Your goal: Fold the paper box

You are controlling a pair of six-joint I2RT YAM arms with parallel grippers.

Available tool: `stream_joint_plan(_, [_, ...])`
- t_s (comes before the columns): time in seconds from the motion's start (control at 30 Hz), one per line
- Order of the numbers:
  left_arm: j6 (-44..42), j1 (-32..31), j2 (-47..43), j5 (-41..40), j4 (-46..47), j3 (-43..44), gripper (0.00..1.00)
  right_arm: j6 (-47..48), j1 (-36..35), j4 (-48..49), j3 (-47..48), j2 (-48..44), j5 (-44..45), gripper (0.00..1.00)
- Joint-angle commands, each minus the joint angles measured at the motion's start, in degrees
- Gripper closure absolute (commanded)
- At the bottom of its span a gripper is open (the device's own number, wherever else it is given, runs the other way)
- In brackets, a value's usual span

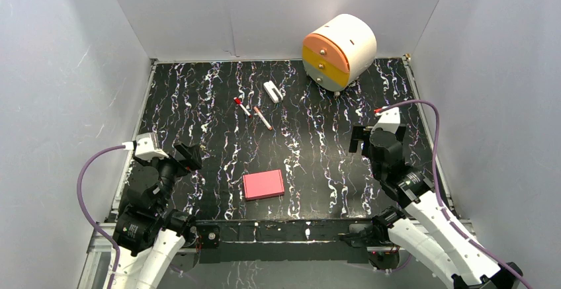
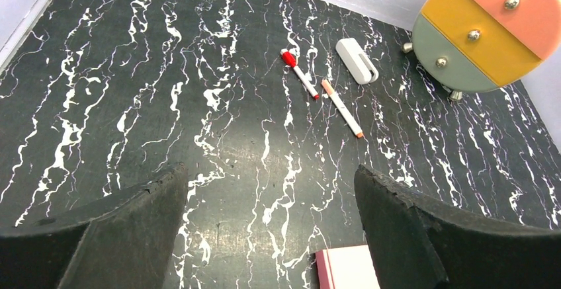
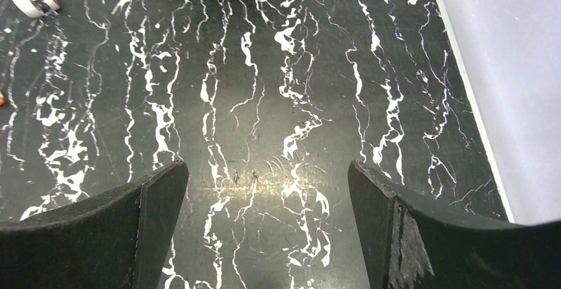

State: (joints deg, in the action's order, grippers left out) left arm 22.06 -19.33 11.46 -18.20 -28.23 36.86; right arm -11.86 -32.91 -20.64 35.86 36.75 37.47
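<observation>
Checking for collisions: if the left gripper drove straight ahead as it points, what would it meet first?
Likely the bare table, short of the orange pen; the paper box sits aside. Depth unclear.

High rear overhead view, wrist cameras low, facing forward, drawer unit (image 1: 339, 49) shared with left

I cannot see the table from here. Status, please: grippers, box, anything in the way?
Left gripper open, empty. Right gripper open, empty. Box flat on table, near edge, untouched. Nothing in the way; pens lie beyond it.
</observation>
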Motion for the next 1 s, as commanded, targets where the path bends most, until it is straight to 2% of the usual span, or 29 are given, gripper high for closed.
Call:
stream_joint_plan(0.0, [-0.59,-0.07,-0.65,1.33,1.64,1.00,0.07,-0.93,-0.22,1.14,2.51,-4.01,-2.36,0.00])
stream_joint_plan(0.3, [-1.49,-0.01,-3.78,0.74,0.30,4.06,0.07,0.76,-0.19,1.50,3.05,-13.53,-9.18,0.00])
stream_joint_plan(0.53, [-4.46,-0.04,-4.06,0.61,0.29,7.80,0.07,1.59,-0.23,-2.97,4.85,-17.63,-8.04,0.00])
stream_joint_plan(0.97, [-3.13,-0.01,-5.04,2.02,3.95,2.76,0.07,2.01,-0.20,-3.00,3.96,-19.40,-6.24,0.00])
